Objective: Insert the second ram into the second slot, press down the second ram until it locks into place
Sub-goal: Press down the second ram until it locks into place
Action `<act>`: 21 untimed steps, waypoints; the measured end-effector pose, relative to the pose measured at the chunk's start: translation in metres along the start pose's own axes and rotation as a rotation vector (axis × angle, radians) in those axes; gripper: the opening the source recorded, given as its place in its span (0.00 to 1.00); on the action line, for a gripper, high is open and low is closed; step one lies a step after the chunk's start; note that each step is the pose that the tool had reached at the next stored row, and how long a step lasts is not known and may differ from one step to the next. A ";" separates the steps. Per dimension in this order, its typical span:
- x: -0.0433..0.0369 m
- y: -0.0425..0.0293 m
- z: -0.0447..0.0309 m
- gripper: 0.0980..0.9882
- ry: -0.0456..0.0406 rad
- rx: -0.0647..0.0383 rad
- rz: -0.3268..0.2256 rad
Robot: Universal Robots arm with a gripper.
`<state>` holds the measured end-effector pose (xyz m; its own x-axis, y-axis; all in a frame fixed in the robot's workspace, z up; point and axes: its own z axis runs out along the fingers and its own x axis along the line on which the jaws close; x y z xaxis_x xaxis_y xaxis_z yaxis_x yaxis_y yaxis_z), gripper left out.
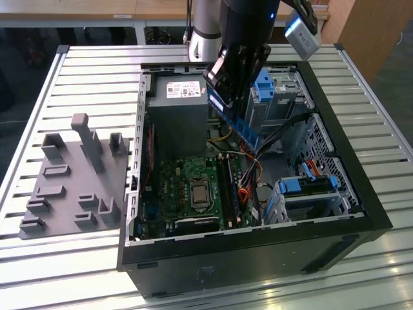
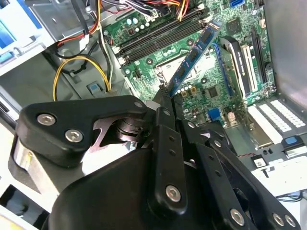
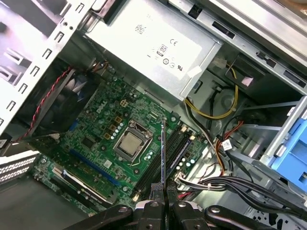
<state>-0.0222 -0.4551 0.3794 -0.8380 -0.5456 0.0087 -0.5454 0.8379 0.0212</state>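
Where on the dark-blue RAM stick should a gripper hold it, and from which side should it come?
Pinch the second ram across its flat faces near the middle of its length, as the gripper does now, coming from above the open case. The stick is thin and flat, so the faces suit a pinch, and its long edge probably stays free for the slots.

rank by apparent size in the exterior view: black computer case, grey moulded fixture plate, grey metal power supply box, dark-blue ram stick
1. black computer case
2. grey moulded fixture plate
3. grey metal power supply box
4. dark-blue ram stick, held raised, maybe nearer the camera; smallest regardless
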 end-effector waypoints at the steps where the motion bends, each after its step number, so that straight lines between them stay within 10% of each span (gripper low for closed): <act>1: 0.0000 0.0000 0.0000 0.04 -0.0001 0.000 0.007; 21: 0.0000 0.0000 0.0003 0.04 -0.0005 0.004 0.228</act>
<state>-0.0223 -0.4551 0.3791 -0.9396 -0.3420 0.0122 -0.3419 0.9396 0.0144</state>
